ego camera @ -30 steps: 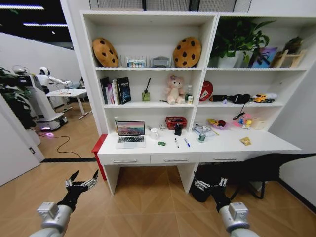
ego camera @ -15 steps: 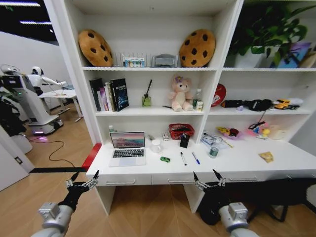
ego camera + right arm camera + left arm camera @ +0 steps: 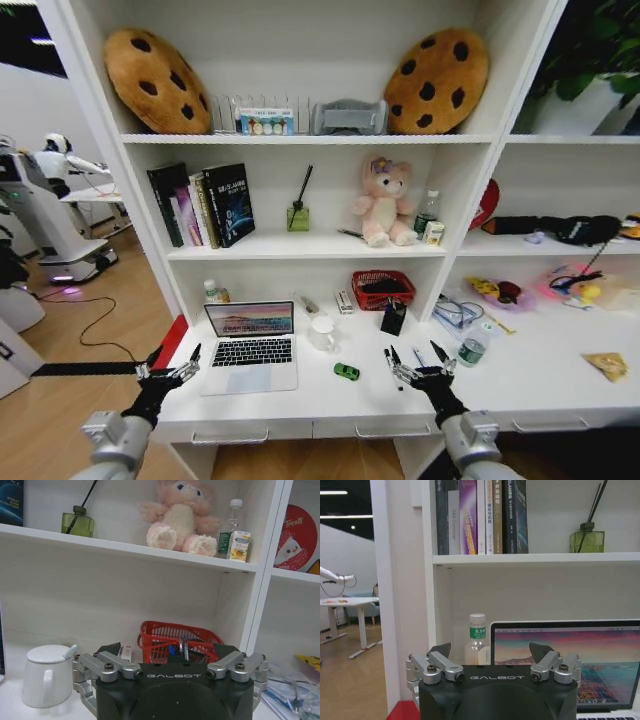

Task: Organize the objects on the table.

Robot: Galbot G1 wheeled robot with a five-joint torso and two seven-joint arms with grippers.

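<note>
An open silver laptop sits at the left of the long white table; its screen shows in the left wrist view. A tiny green-black item lies right of it. A tan snack packet lies at the far right. My left gripper is open at the table's left front corner, just left of the laptop; its fingers are spread. My right gripper hangs open over the table's front middle and holds nothing. It covers the spot where the pens lie.
A white mug, a red basket, a black block and a plastic bottle stand behind the grippers. A bottle stands behind the laptop. Shelves above hold books, a diffuser and a pink bear.
The camera has moved in towards the desk, so everything looks larger and nearer. Both grippers, formerly over the floor, now reach the table's front edge and stay open.
</note>
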